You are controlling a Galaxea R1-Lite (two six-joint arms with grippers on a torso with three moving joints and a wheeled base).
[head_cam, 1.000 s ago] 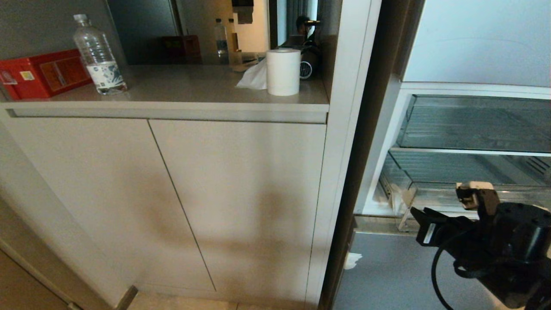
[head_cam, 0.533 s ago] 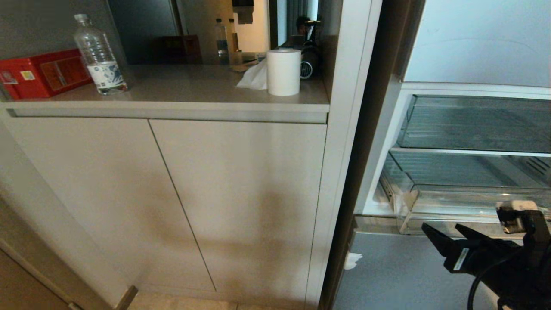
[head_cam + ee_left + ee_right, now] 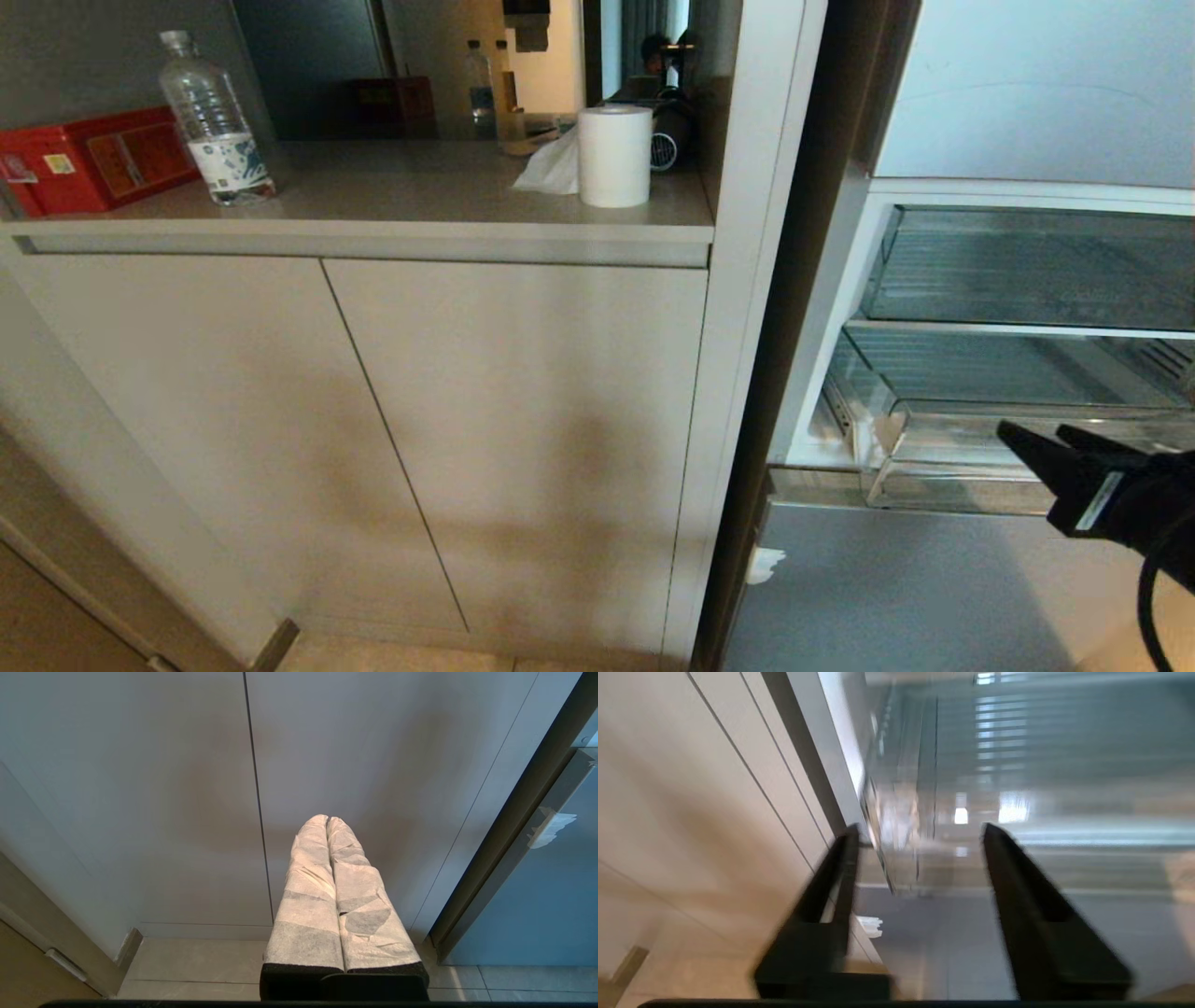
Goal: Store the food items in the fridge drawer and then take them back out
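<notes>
our right gripper [image 3: 1032,439] sits at the lower right edge of the head view, mostly cut off, pointing at the fridge drawer [image 3: 943,471]. its black wedge-shaped fingers [image 3: 1008,868] are spread apart with nothing between them; the right wrist view is motion-smeared. the drawer is shallow clear plastic, glossy, partly pulled out under the taller clear drawer [image 3: 1018,369] and glass shelf [image 3: 1027,271]. we see nothing inside either drawer, though glare and the gripper hide part of them. we can't make out any food items. our left gripper [image 3: 327,826] has its fabric-wrapped fingers pressed together, empty, facing the matte beige cabinet doors [image 3: 187,788]. the counter [image 3: 420,201] holds a ribbed plastic water bottle [image 3: 213,121], red box [image 3: 89,159] and white paper roll [image 3: 614,154].
</notes>
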